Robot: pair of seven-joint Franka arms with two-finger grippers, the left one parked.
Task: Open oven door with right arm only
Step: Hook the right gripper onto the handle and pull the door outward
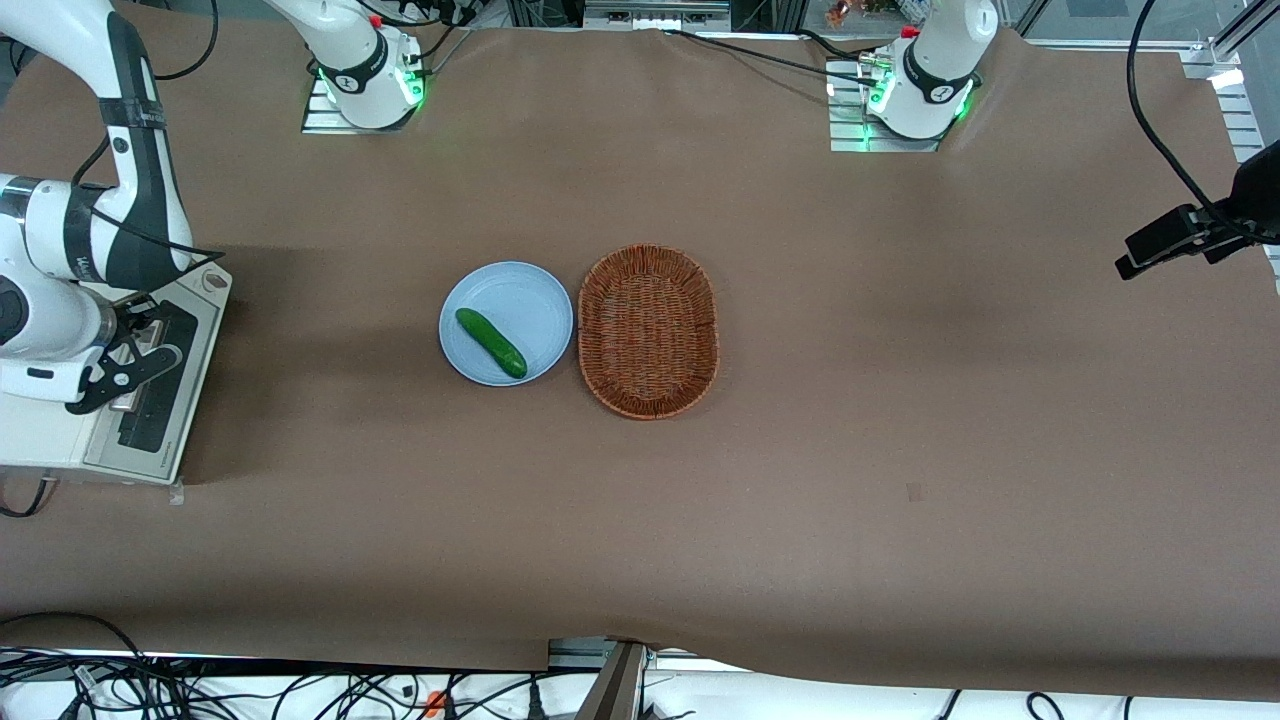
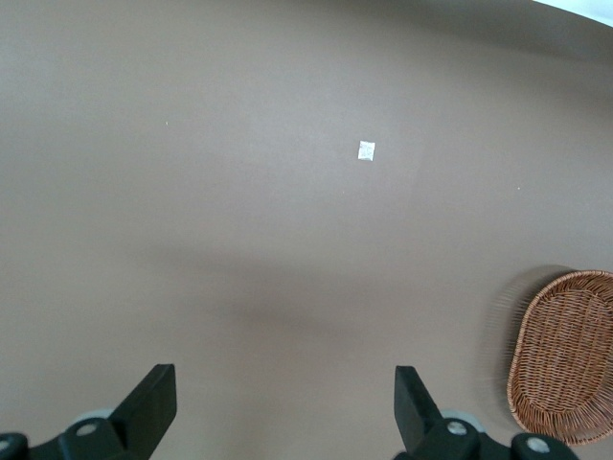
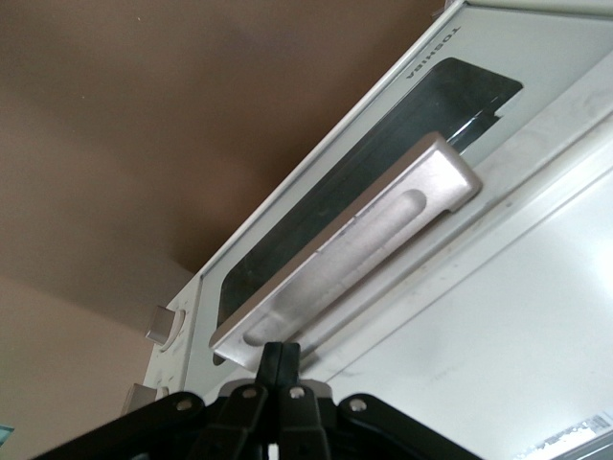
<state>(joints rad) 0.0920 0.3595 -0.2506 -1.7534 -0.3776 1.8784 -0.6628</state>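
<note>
The cream-white toaster oven [image 1: 40, 435] stands at the working arm's end of the table. Its oven door [image 1: 185, 385] has a silver frame and a dark glass window [image 3: 326, 201], and faces the middle of the table. The silver bar handle [image 3: 359, 244] runs along the door's upper edge. The door looks closed against the oven. The right arm [image 1: 70, 250] reaches over the oven. My gripper [image 1: 135, 385] hangs in front of the door. Its fingers [image 3: 281, 359] are pressed together and empty, with the tips right at the handle's end nearest the two knobs [image 3: 163, 326].
A light blue plate [image 1: 530, 290] with a green cucumber [image 1: 490, 342] lies mid-table, beside an oval wicker basket [image 1: 648, 330]. The basket also shows in the left wrist view [image 2: 565, 355]. My black left gripper hangs toward the parked arm's end.
</note>
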